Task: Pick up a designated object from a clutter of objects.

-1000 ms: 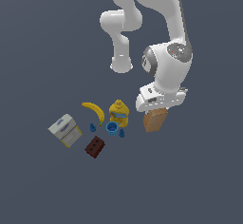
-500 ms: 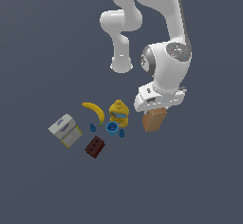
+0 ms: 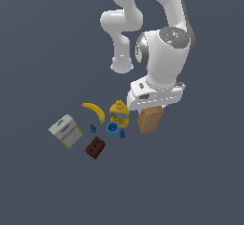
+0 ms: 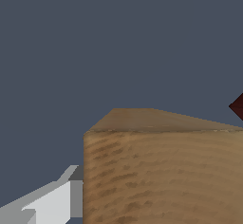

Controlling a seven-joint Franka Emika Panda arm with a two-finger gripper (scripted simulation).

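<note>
The designated object (image 3: 149, 120) is a plain tan box held up in my gripper at the exterior view's right end of the clutter of objects (image 3: 107, 124). My gripper (image 3: 152, 109) sits right on top of it, the white hand covering its upper edge. In the wrist view the tan box (image 4: 161, 171) fills the lower frame, and one grey finger (image 4: 52, 201) lies against its side. The other finger is hidden behind the box. The gripper looks shut on the box.
Beside the tan box stand a yellow bottle (image 3: 119, 114), a blue cup (image 3: 113, 129), a banana (image 3: 94, 111) and small blue pieces (image 3: 122, 134). A dark brown brick (image 3: 95, 148) and a white-grey box (image 3: 66, 130) lie further towards the exterior view's left.
</note>
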